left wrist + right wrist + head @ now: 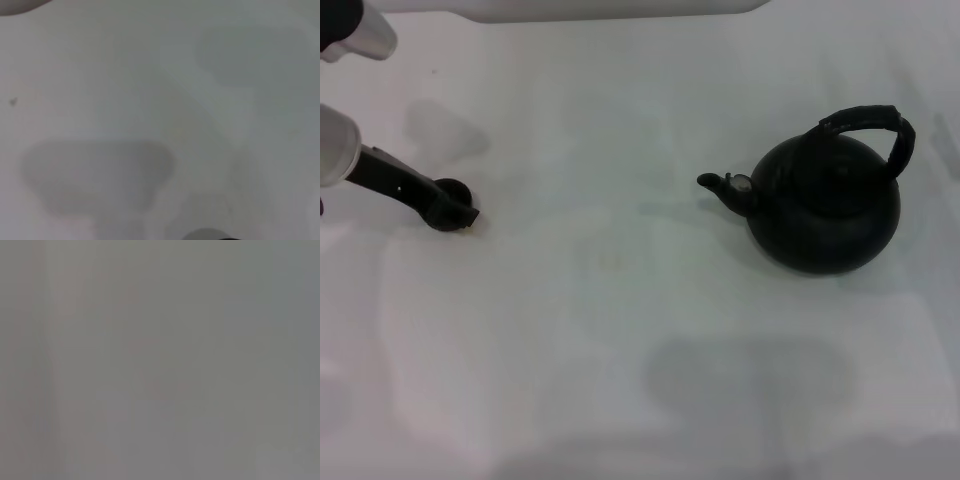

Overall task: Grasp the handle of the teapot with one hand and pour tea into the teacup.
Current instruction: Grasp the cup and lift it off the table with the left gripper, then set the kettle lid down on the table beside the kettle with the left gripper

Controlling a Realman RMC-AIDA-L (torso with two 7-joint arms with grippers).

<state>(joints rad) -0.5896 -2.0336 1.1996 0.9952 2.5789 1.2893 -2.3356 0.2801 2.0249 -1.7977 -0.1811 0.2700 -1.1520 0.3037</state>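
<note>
You see a large black teapot (825,205) on the right of the white table (620,320), likely heavy and rigid, best gripped at its arched handle (870,125); the left gripper (450,207) sits far left, finger state unclear.

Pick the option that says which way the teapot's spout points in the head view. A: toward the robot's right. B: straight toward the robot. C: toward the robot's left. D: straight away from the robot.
C: in the head view the spout sticks out of the teapot on the side facing the left end effector, which is at the teacup.
</note>
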